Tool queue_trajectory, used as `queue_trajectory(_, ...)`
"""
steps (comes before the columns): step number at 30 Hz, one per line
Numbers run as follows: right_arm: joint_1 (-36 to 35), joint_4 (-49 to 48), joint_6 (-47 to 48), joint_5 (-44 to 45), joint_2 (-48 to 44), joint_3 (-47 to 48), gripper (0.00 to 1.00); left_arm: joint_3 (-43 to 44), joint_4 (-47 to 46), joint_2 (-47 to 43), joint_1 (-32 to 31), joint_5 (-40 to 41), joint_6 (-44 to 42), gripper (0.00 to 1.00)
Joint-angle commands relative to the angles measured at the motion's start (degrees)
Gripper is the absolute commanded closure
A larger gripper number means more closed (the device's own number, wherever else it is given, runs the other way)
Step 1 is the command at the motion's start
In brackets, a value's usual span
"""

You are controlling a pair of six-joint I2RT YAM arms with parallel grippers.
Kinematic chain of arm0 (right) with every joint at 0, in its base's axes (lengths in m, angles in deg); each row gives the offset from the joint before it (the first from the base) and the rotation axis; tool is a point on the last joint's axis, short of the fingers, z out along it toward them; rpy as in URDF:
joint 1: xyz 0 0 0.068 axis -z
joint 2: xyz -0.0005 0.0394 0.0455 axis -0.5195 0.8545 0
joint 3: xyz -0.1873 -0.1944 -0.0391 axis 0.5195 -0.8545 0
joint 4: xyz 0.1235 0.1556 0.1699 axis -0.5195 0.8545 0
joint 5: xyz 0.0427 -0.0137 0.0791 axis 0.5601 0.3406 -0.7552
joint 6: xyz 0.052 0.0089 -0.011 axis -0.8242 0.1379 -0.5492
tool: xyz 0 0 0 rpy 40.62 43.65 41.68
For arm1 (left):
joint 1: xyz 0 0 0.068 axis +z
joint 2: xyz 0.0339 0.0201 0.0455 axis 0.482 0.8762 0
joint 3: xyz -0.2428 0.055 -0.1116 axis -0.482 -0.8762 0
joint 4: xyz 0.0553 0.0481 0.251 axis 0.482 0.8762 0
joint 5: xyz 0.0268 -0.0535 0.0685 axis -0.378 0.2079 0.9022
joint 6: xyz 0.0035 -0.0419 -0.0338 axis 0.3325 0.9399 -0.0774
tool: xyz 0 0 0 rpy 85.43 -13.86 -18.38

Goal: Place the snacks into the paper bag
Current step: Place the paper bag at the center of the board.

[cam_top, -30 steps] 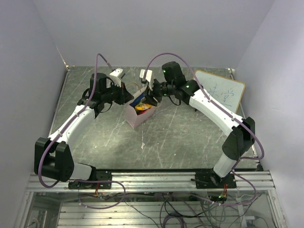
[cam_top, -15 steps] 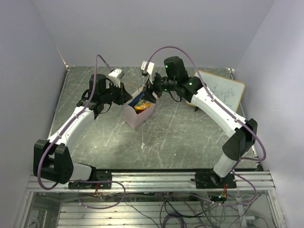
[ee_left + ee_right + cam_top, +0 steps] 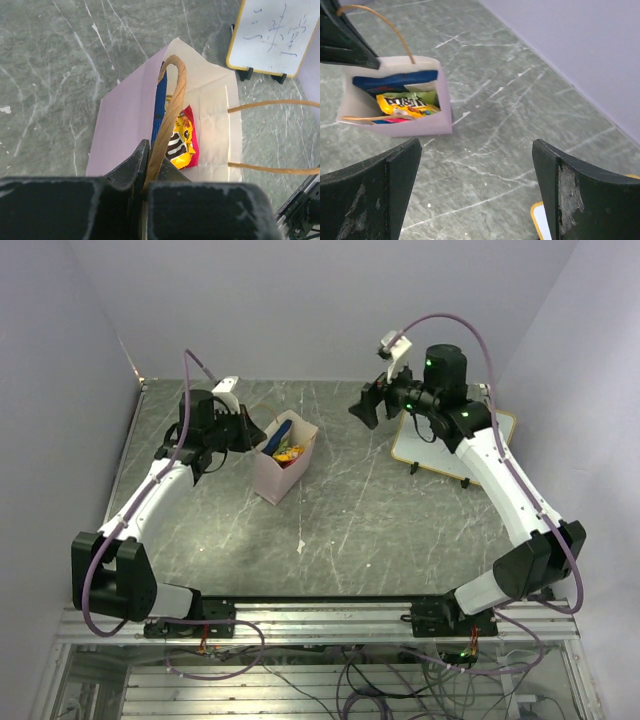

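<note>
The pale pinkish paper bag [image 3: 275,476] stands open on the table, also in the left wrist view [image 3: 125,125] and the right wrist view [image 3: 415,127]. Inside I see the dark blue chip bag [image 3: 395,82], the yellow M&M's packet [image 3: 402,106], a light green packet [image 3: 427,95] and a pink-red packet [image 3: 190,140]. The other snacks are hidden. My left gripper [image 3: 250,432] is shut on the bag's near handle [image 3: 170,105]. My right gripper [image 3: 368,406] is open and empty, raised to the right of the bag.
A white scribbled board [image 3: 455,435] on a stand sits at the back right, under my right arm, and shows in the left wrist view [image 3: 272,35]. The grey walls close the table at the back and both sides.
My right gripper has pulled out of the bag's mouth and moved up and to the right, over the board. My left gripper has shifted left with the handle, and the bag stands more upright.
</note>
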Motion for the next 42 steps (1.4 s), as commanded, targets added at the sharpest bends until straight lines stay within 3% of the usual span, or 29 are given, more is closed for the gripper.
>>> queue_trajectory(1, 3.02, -3.72, -3.46, -0.04, -2.7, -3.61, 0.06, 5.22, -1.09, 1.99, 0.88, 0.38, 1.95, 0.93)
queue_trajectory(10, 7.45, -4.59, -4.05, -0.3, -5.38, -7.3, 0.05, 11.6, -2.67, 9.23, 1.31, -4.5, 5.69, 0.93)
queue_trajectory(19, 9.91, -5.92, -5.09, 0.79, -6.82, -9.26, 0.05, 16.46, -8.35, 18.37, 1.24, -13.13, 16.99, 0.93)
queue_trajectory(27, 10.44, -4.93, -4.66, 3.8, -7.01, -8.97, 0.03, 20.3, -5.11, 22.45, 1.16, -12.38, 16.54, 0.93)
queue_trajectory(42, 13.56, -4.6, -6.73, 5.03, -7.98, -11.3, 0.0, 19.86, 0.34, 18.11, 1.29, -4.82, 2.73, 0.53)
